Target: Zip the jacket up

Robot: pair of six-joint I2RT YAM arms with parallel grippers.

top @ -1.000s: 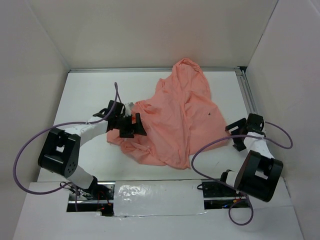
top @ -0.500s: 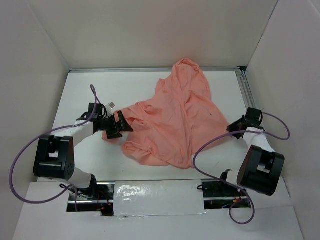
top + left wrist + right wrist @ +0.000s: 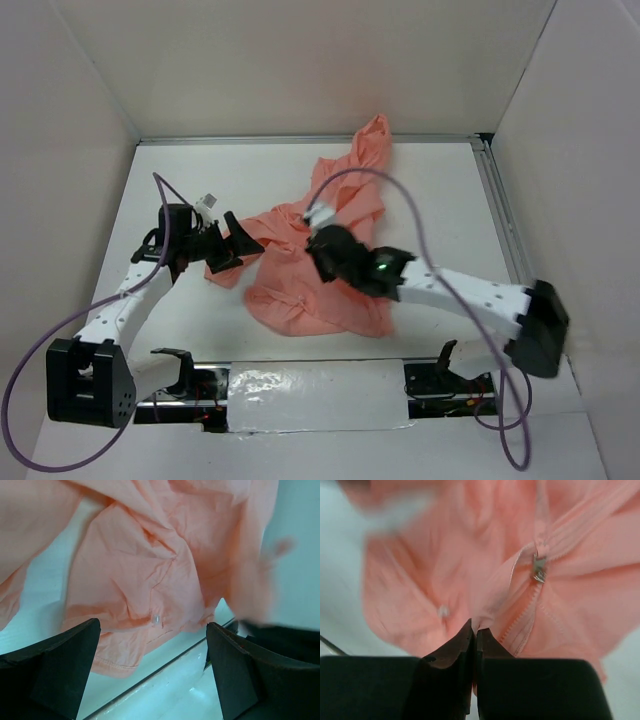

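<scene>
The salmon-pink jacket point(image 3: 345, 215) lies crumpled mid-table, its hood end toward the back wall. My right gripper point(image 3: 322, 243) reaches across from the right and is held well above the jacket's middle. In the right wrist view it point(image 3: 475, 630) is shut on a raised fold of jacket fabric point(image 3: 495, 600) beside the zipper, whose metal slider point(image 3: 538, 573) lies just beyond the tips. My left gripper point(image 3: 233, 245) stands open at the jacket's left edge. In the left wrist view its fingers point(image 3: 65, 665) are spread wide above the table with nothing between them, the jacket hem point(image 3: 145, 580) just ahead.
White walls enclose the table on three sides, with a metal rail point(image 3: 300, 140) along the back and another point(image 3: 497, 200) on the right. Purple cables point(image 3: 365, 175) loop above both arms. A taped strip point(image 3: 315, 395) runs along the near edge.
My right gripper has shut on the jacket's right edge and swung it across to the left. The jacket has bunched narrower. The left gripper drew slightly left, staying open.
</scene>
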